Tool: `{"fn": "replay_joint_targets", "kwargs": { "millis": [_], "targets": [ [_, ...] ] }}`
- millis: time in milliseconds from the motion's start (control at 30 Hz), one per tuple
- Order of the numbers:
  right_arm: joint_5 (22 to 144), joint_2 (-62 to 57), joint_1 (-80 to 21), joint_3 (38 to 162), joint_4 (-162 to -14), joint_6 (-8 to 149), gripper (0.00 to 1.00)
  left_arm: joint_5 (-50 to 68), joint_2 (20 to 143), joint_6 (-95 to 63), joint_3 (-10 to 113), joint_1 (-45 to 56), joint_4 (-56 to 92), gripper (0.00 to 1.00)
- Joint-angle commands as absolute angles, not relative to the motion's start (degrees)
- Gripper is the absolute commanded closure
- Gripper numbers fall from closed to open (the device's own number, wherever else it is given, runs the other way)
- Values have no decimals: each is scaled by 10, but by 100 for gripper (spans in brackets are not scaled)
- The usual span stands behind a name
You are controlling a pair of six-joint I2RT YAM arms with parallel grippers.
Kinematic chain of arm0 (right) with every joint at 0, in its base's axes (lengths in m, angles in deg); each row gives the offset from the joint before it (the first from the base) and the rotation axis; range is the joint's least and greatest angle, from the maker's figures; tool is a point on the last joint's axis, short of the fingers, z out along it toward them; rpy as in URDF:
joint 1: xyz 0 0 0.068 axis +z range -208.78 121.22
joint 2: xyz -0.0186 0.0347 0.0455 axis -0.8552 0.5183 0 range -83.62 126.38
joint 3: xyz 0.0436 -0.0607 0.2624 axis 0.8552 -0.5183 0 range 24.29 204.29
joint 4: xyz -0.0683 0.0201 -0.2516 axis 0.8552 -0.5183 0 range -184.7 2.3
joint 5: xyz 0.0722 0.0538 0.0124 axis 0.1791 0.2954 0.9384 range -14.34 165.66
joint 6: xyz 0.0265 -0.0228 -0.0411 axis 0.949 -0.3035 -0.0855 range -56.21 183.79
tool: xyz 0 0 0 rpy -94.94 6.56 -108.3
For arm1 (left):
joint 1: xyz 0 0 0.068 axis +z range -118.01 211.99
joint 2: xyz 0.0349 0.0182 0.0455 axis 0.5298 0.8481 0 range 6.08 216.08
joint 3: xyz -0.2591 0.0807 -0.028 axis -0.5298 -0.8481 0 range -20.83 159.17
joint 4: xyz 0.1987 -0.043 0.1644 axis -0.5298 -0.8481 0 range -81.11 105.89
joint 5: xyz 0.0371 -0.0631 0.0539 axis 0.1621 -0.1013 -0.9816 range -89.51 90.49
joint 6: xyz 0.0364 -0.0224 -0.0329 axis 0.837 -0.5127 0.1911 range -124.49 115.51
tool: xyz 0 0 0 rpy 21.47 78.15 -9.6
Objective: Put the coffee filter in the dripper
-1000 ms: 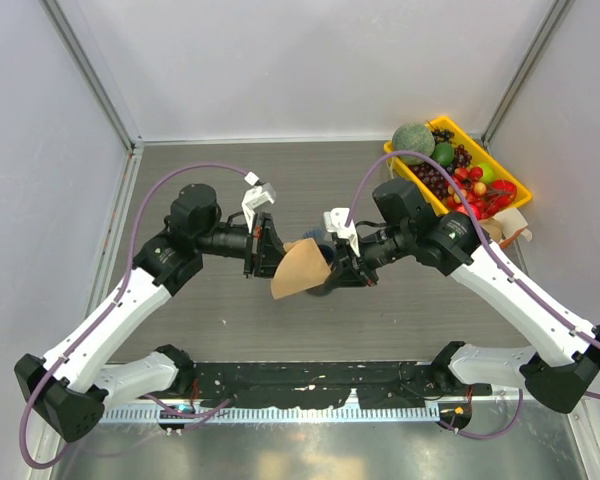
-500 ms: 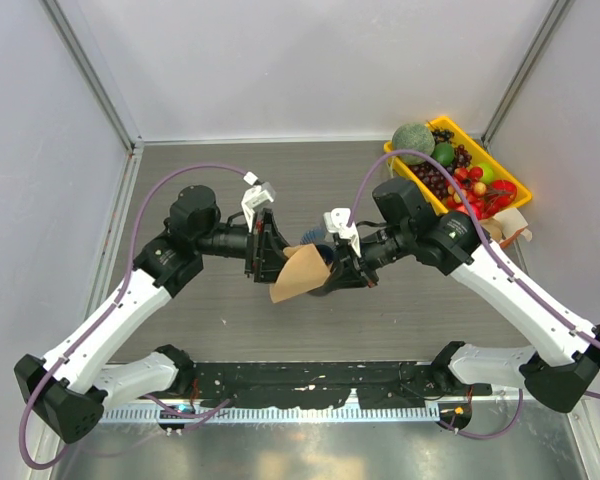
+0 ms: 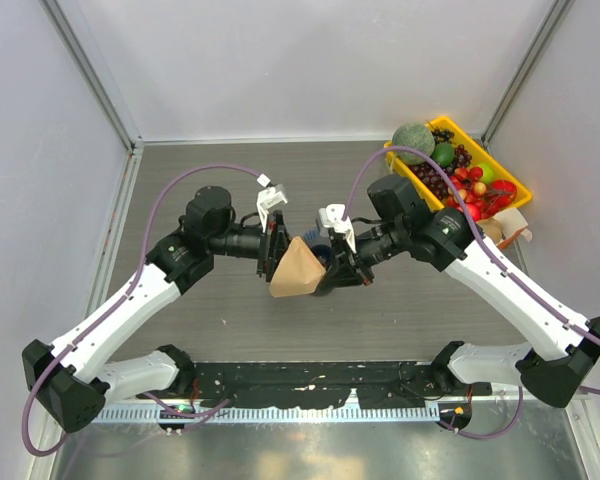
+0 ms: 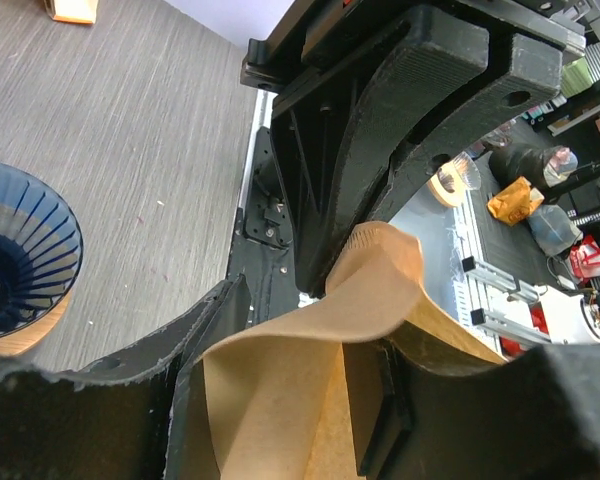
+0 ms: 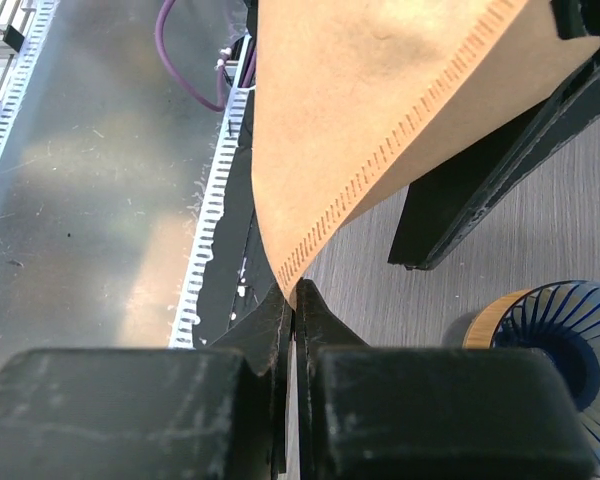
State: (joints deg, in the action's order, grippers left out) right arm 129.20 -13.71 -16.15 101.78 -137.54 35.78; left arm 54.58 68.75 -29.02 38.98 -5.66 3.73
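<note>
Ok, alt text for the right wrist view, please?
The right gripper, jaws shut, pinches the lower corner of a tan paper coffee filter that fans up across the frame, its crimped seam towards the camera. A dark blue ribbed dripper stands at lower right, apart from the filter.
</note>
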Motion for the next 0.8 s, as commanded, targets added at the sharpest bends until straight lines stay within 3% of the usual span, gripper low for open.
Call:
{"fn": "replay_joint_targets", "kwargs": {
  "millis": [0,133,300,367,433,467,533,567,600,767],
  "targets": [
    [1309,-135,-158,1042,-1344,372,95,531,689,-276,394,-65,67,50],
    [1307,-137,-159,1043,-1348,369,95,537,687,-286,386,-63,71,58],
    [1279,-152,-161,1040,-1381,344,95,550,673,-304,383,-46,71,98],
    [1272,-159,-162,1036,-1388,339,95,545,666,-314,381,-32,68,100],
    [1265,-162,-163,1032,-1389,339,75,536,664,-326,380,-23,67,100],
    [1261,-165,-162,1033,-1389,339,57,533,664,-336,379,-19,67,100],
    [1247,-168,-162,1037,-1388,333,45,536,665,-365,374,-11,77,100],
    [1223,-172,-162,1037,-1374,336,33,539,665,-382,372,-9,88,100],
    [1208,-180,-162,1034,-1364,338,27,542,665,-398,366,-5,98,100],
    [1164,-208,-156,1000,-1290,352,30,544,666,-438,359,-4,139,100]
  ]
}}
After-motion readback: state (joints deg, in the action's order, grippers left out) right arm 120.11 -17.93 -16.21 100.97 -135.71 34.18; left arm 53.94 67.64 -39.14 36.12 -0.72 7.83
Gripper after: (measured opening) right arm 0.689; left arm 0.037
